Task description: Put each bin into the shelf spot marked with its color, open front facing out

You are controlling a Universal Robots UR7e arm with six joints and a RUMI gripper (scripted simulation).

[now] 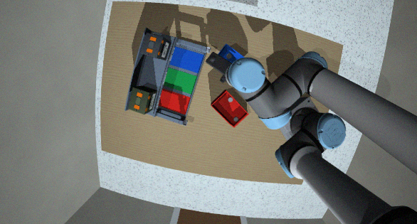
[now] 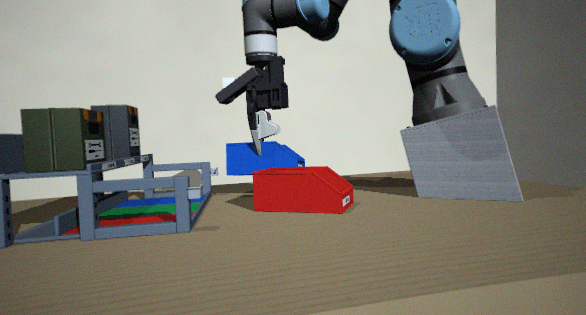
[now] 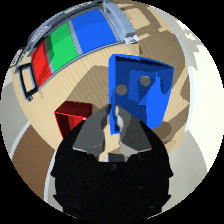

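A: Gripper state?
B: Black two-jaw gripper (image 1: pixel 218 62) (image 2: pixel 259 152) (image 3: pixel 112 104): closed narrow on one wall of the open-fronted blue bin (image 1: pixel 228 51) (image 2: pixel 242 161) (image 3: pixel 131 67); apparently raised, outside the grey metal shelf (image 1: pixel 147 75) (image 2: pixel 86 205) (image 3: pixel 120 22).
A: Next item outward?
B: Open-fronted red bin (image 1: pixel 228 112) (image 2: pixel 295 190) (image 3: pixel 72 109), on the table before the shelf.
A: Likely faults?
B: Swivel or slip from the single-wall grip; spilled parts from excess tilt; snagging on the shelf's lip or low board from poor height.
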